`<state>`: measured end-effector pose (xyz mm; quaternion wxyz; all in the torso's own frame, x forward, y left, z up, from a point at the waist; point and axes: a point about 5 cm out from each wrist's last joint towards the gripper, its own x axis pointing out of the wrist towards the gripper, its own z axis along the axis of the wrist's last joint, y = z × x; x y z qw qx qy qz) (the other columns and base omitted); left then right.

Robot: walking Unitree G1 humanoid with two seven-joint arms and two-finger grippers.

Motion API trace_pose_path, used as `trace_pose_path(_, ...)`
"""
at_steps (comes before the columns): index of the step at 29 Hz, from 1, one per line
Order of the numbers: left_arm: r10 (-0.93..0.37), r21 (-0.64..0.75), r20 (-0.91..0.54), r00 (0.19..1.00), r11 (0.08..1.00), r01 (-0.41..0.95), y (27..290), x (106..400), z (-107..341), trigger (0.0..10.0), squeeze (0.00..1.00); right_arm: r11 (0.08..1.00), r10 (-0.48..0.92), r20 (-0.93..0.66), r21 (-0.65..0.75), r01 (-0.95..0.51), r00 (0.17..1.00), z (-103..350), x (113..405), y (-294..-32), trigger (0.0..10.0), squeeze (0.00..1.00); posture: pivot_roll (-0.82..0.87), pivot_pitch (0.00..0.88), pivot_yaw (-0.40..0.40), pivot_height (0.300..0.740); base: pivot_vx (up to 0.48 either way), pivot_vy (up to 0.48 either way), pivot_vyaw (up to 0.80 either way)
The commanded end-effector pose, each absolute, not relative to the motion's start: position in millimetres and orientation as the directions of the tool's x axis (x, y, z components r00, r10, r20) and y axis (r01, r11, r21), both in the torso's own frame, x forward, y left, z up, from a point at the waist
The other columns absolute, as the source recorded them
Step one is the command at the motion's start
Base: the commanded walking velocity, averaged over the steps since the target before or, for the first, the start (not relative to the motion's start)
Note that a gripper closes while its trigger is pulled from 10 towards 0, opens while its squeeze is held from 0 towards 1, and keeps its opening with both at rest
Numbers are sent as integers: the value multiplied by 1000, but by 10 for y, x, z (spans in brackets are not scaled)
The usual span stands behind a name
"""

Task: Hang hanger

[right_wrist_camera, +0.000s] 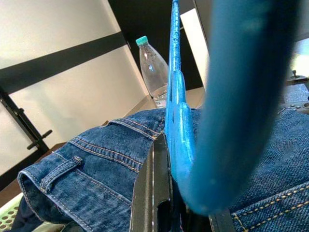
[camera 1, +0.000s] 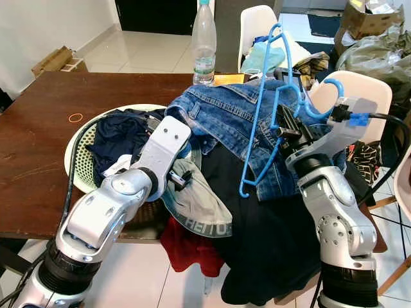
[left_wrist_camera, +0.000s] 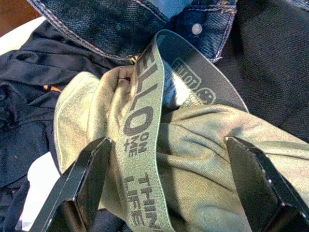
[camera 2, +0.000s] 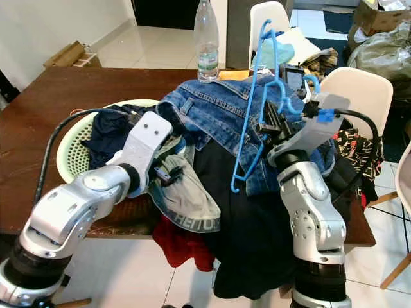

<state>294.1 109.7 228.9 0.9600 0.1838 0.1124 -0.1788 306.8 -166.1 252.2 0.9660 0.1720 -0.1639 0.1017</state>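
Observation:
A blue plastic hanger [camera 1: 263, 109] stands nearly upright above the pile of clothes, its hook [camera 1: 321, 96] curling toward the white chair. My right gripper [camera 1: 287, 125] is shut on the hanger near its neck, and the blue plastic [right_wrist_camera: 176, 111] is pinched between the black fingers in the right wrist view. Under it lies a pair of jeans. My left gripper [left_wrist_camera: 169, 193] is open just over an olive-green garment [left_wrist_camera: 193, 145] with a lettered waistband, one finger [left_wrist_camera: 82, 188] on either side of the cloth.
The clothes spill over the front edge of a brown table [camera 1: 45, 128]. A pale mesh basket [camera 1: 80, 138] holds dark clothes on the left. A water bottle [camera 1: 204, 42] stands at the back. White chairs [camera 1: 359, 86] are on the right.

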Motion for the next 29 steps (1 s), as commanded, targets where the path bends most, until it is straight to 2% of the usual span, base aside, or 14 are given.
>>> trace_pose_path(1, -230, 329, -290, 929, 888, 323, 1219, 2929, 2273, 10000, 0, 921, 141, 291, 311, -233, 946, 2400, 3104, -1675, 10000, 0, 95, 158, 23, 740, 0, 0, 0)
trace_pose_path(10, -161, 350, -255, 954, 904, 246, 1335, 2969, 2343, 10000, 0, 920, 146, 289, 312, -237, 946, 2397, 3106, -1671, 10000, 0, 91, 159, 21, 740, 0, 0, 0)
trace_pose_path(11, -144, 354, -236, 961, 908, 223, 1359, 2983, 2381, 5059, 0, 919, 148, 288, 312, -239, 946, 2395, 3105, -1670, 10000, 0, 88, 159, 22, 740, 0, 0, 0)
trace_pose_path(12, -144, 354, -236, 961, 908, 223, 1359, 2983, 2381, 5059, 0, 919, 148, 288, 312, -239, 946, 2395, 3105, -1670, 10000, 0, 88, 159, 22, 740, 0, 0, 0)
trace_pose_path(13, -144, 353, -232, 962, 909, 221, 1363, 2988, 2384, 0, 0, 919, 149, 288, 312, -240, 946, 2395, 3105, -1666, 10000, 0, 86, 159, 22, 740, 0, 0, 0)
trace_pose_path(29, -176, 340, -227, 958, 907, 248, 1301, 2959, 2387, 0, 0, 919, 154, 289, 309, -244, 945, 2401, 3100, -1655, 10000, 0, 82, 159, 21, 740, 0, 0, 0)
